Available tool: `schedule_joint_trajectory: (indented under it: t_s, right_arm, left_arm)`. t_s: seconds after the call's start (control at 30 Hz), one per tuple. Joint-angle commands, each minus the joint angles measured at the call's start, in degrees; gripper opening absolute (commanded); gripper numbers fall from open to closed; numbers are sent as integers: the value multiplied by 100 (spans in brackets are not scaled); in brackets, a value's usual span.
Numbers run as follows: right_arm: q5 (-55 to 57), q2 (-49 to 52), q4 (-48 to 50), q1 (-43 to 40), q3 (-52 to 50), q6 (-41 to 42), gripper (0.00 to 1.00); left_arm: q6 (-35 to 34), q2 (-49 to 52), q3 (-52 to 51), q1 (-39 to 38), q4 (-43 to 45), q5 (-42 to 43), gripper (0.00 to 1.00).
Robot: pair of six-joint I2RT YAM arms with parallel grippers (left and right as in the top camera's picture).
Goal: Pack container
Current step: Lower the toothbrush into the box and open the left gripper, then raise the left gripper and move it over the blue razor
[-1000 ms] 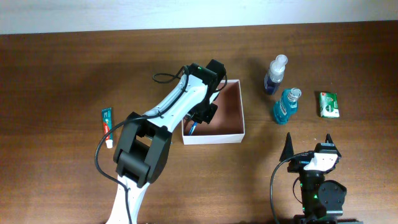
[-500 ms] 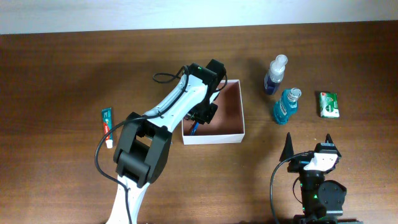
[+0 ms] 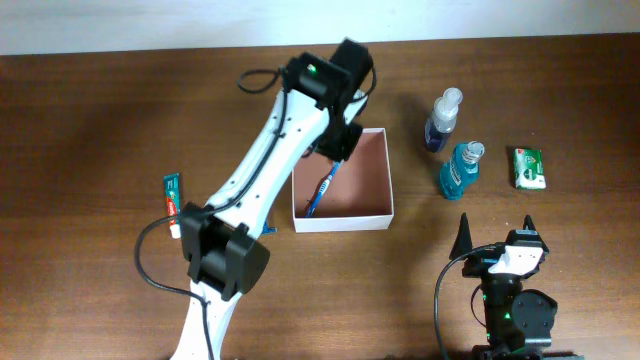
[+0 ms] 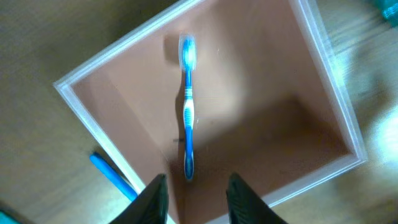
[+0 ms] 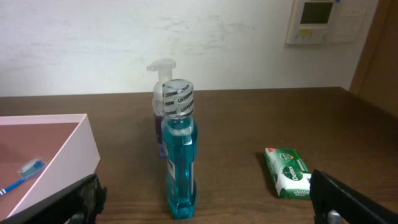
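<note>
Wooden table [image 3: 100,100], toothbrush [image 3: 320,192] inside container [image 3: 340,222]

**Right wrist view.** I read "LISTERINE" repeated around the white band at the cap of the blue mouthwash bottle [image 5: 178,162]. The green soap packet [image 5: 288,172] carries the brand name "Dettol" in white lettering on its upper face. The wall panel [image 5: 316,20] has a small display, but I cannot make out its characters.

**Overhead view.** The toothpaste tube [image 3: 174,198] bears print too small for me to read.
</note>
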Motion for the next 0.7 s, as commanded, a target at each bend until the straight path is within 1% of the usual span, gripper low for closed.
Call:
schedule_joint_trajectory:
  t_s: [0.0,0.03,0.07,0.13,0.17,0.2,0.37,0.4,0.53,0.57,0.6,0.67]
  right_arm:
    - [92,-7,-44,39,-26,22,98]
    - [92,-7,-44,39,-26,20,98]
    - [92,-7,-44,39,-26,22,98]
    - [92,-7,-44,39,-26,22,98]
    - [92,-7,-44,39,-26,22,98]
    - [92,-7,-44,39,-26,22,98]
    - [92,-7,-44,39,-26,22,99]
    - [92,-7,-44,39,-26,22,98]
    - [92,-7,-44,39,-26,22,98]
    - [92,-7,-44,39,-26,22,98]
    - [92,-7,-44,39,-26,22,99]
    - [90,-7,-44,39,-26,22,98]
  left_arm:
    - [59,-35,813,20,-503,7,45]
    - [-48,-35,979,52,-662,-256,56]
    - [-72,-76,986,90,-662,-308,68]
    - [-157,-103,986,205,-662,-330,82]
    - [-160,-103,986,271,-662,-332,95]
    - [-164,-103,986,339,-662,-334,99]
    - [-234,-142,981,981,-664,-330,99]
    - [-339,-175,981,1154,-664,-313,99]
    - [-361,-343,981,1888,-664,586,99]
    - [-330,-361,979,1993,-664,695,99]
    - [-203,-363,977,2085,-662,844,99]
    - [501,-363,925,2245,-662,1355,99]
